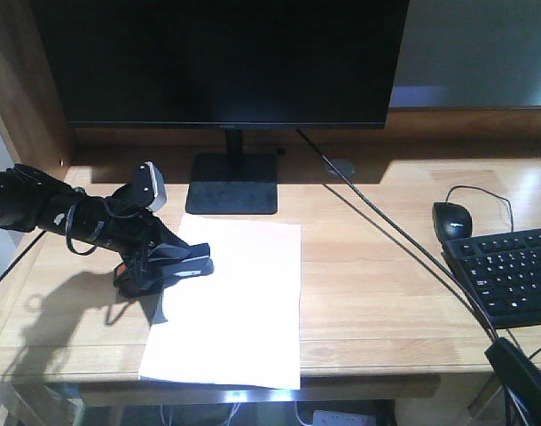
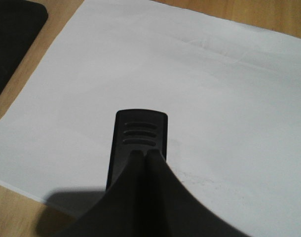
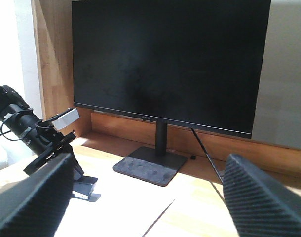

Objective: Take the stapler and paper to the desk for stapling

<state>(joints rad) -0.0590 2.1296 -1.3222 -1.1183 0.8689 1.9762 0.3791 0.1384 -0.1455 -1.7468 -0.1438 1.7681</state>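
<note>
Currently at the desk (image 1: 359,293) left edge: left gripper (image 1: 184,264) closed on top of the stapler (image 2: 137,143), low over the left edge of the paper (image 1: 244,311). Long axis of stapler running left-to-right, nose toward the sheet's middle; contact with the sheet not resolvable. Paper flat at centre-front of desk, long axis front-to-back, near edge at the front edge, far edge just short of the monitor (image 1: 222,62) base. At the right front corner: right gripper (image 3: 145,195), fingers spread wide, empty, well apart from paper. Left arm clearly nearer. Judged: stapler placed.
</note>
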